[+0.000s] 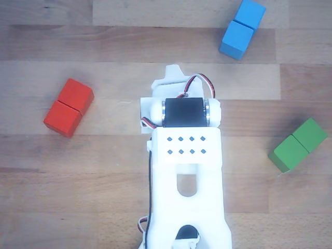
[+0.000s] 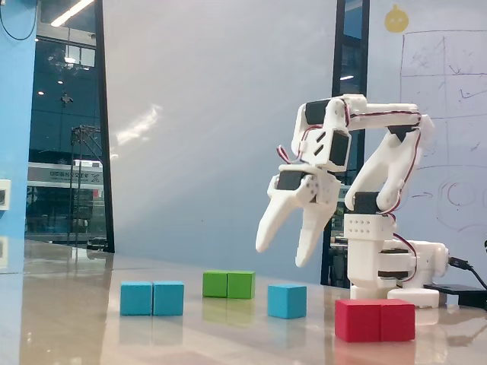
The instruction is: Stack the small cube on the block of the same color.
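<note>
Above the bench, the end effector (image 2: 283, 255) hangs with its jaws spread and empty, at about 12 o'clock over the small cube (image 2: 287, 301), so the reach is underway; next it must drop, clamp, then carry leftward to the block of the same color (image 2: 152, 298).

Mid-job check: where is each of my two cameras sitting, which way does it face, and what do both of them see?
Other view: above the arm, looking straight down at the wooden table; the arm's white body fills the centre, hiding the small cube.
Fixed view: low at table height, side-on; whole arm and the open gripper above the small cube.
Shared: blue block, red block, green block.
</note>
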Robot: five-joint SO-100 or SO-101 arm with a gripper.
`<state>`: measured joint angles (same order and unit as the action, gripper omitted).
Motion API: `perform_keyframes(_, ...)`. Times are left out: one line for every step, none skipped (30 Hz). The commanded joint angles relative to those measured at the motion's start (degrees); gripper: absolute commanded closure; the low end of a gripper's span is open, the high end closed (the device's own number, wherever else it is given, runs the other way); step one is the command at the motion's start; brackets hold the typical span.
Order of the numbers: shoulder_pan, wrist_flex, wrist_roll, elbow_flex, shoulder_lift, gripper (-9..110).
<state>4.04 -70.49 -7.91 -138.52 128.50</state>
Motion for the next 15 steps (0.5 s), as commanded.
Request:
perform_keyframes(-0.35,1.76,-0.18,-0.09,-1.76,67)
perform_keyframes(-0.35,2.46,-0.26,-0.26,-2.37,67)
perform_keyframes(-0.09,3.16,-0.53,-0.62,-2.90,68)
perform_keyframes(0.09,3.60,-0.62,-0.79,-3.34,68)
perform_keyframes(0.09,4.04,-0.62,-0.88,-3.69,69)
perform_keyframes(0.09,4.57,-0.62,-0.88,-4.13,70)
perform_keyframes(0.00,4.83,-0.62,-0.88,-4.39,70)
perform_keyframes(0.00,5.10,-0.70,-0.88,-4.75,71)
perform_keyframes(-0.09,5.45,-0.70,-0.88,-5.10,71)
perform_keyframes(-0.26,5.80,-0.70,-0.88,-5.54,71)
perform_keyframes(-0.35,6.15,-0.70,-0.88,-5.98,72)
perform_keyframes(-0.35,6.50,-0.70,-0.88,-6.50,72)
perform_keyframes(-0.44,6.86,-0.70,-0.88,-7.12,72)
perform_keyframes(-0.44,7.29,-0.70,-0.88,-7.82,72)
perform_keyframes(-0.44,7.65,-0.70,-0.88,-8.53,72)
